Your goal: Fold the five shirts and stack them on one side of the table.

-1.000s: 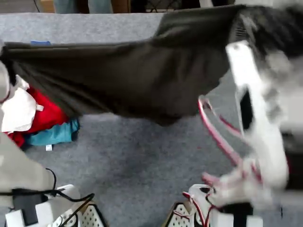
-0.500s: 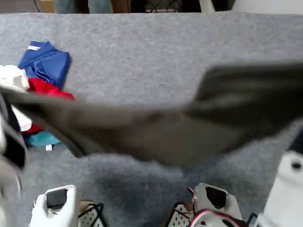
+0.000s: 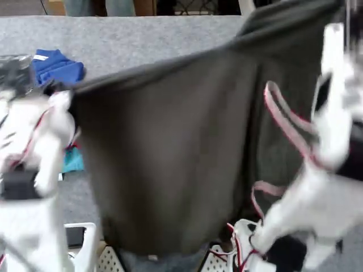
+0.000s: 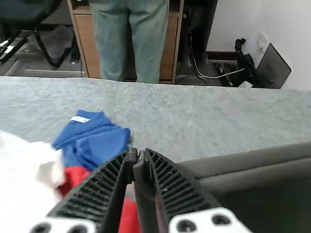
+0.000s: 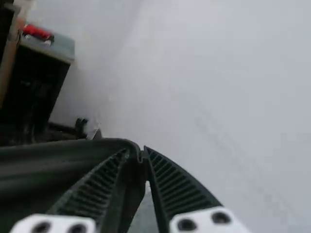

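"How many shirts do you count?"

"Five. One dark shirt (image 3: 170,170) is up in the air, spread wide above the counter (image 3: 142,34). By its left end lie one blue shirt (image 3: 57,67), one red shirt (image 4: 77,175), one white shirt (image 4: 24,174) and one teal shirt (image 3: 72,160), all bunched close together on the counter."

"And how many claws?"

"Two. The left claw (image 4: 137,154) is squeezed tight on the dark shirt's left end. The right claw (image 5: 142,154) is squeezed tight on its right end."

"What does each camera show?"

"The high view shows the dark shirt hanging like a curtain, with the blue shirt and a bit of the teal one past its left end. The left wrist view shows the blue shirt touching the red one, and the white one next to the red. The right wrist view shows the dark shirt's edge at the claw."

"Is anything hard to see?"

"Yes. In the high view the dark shirt covers much of the counter. Its right end is cut off at the edge. The teal shirt is mostly hidden behind the left arm (image 3: 34,158)."
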`<act>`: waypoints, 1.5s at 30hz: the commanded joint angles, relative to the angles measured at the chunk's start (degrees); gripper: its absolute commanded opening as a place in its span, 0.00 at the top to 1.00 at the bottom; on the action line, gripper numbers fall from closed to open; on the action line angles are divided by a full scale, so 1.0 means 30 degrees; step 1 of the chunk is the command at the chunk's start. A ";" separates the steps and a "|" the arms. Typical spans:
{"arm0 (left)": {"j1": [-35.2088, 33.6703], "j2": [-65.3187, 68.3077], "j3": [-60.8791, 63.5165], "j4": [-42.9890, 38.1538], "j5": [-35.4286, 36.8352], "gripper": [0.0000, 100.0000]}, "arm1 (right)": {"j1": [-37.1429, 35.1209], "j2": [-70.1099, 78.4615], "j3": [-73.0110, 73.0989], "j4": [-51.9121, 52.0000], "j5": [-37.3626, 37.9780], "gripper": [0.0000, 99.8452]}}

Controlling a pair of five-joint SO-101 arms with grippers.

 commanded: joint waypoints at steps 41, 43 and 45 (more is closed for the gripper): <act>0.2066 1.7436 -0.3443 0.8147 -0.1993 0.97 | -0.0615 0.3297 0.8220 1.3656 0.6535 0.99; 0.2095 1.6117 -0.1040 0.7150 -0.2022 0.97 | -0.0615 0.0835 1.2205 1.1634 0.6857 0.99; 0.2212 1.4564 0.0923 0.6418 -0.2344 0.97 | -0.0645 -0.1597 1.6220 0.9465 0.7150 0.99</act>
